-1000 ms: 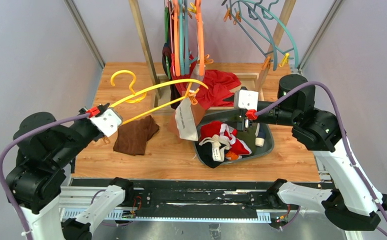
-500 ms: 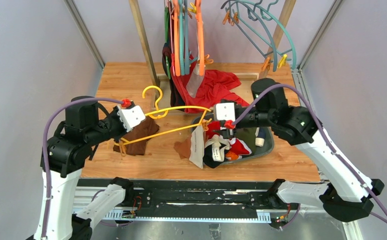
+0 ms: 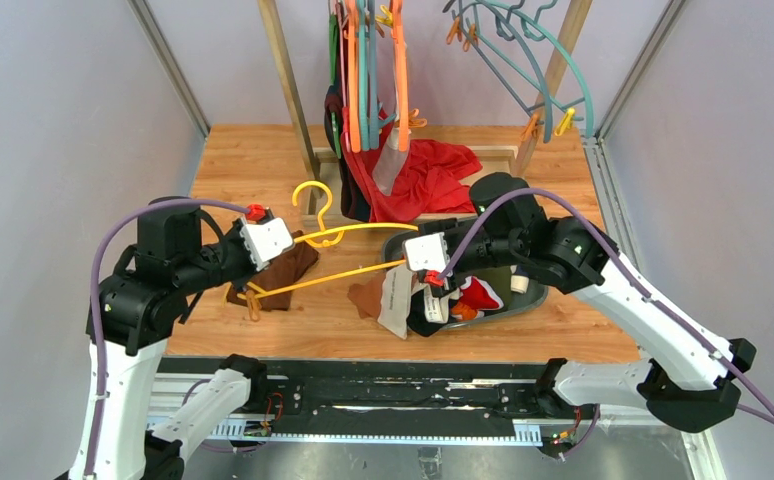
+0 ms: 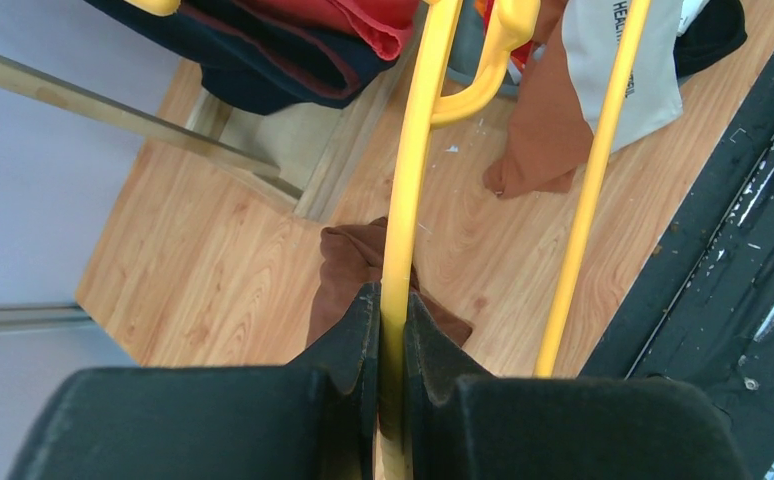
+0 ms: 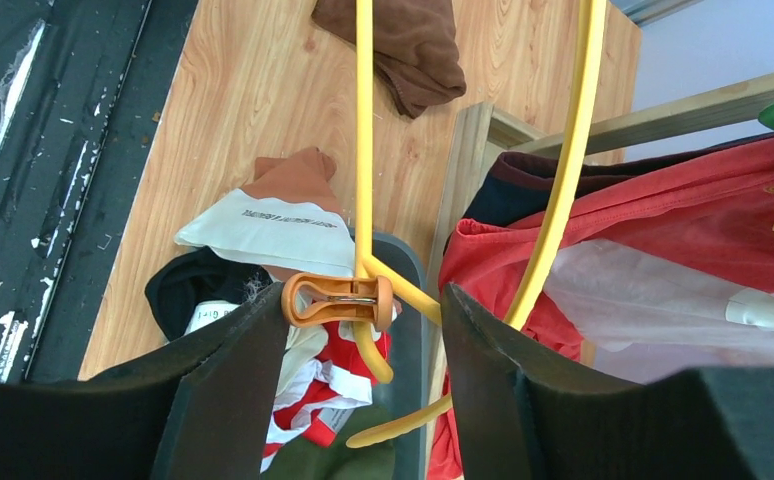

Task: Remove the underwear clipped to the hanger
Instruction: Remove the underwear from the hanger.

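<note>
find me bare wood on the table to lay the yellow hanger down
Bare: the far-left corner of the table, between the side wall, the wooden post and the yellow hanger; also the near strip in front of the dark brown cloth. Crowded: the middle, with the red cloth, the grey bin and the brown brief.

Hanger (image 3: 333, 279) lowered; right hand (image 5: 365, 295) now straddles its clip (image 5: 338, 300).

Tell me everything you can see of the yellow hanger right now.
The yellow hanger looks like smooth plastic: a hook, a curved upper arm, a straight lower bar. It is held nearly flat over the table, hook toward the back. The left hand is shut on the upper arm; the open right hand straddles its orange clip, by the brown, white-banded brief.
</note>
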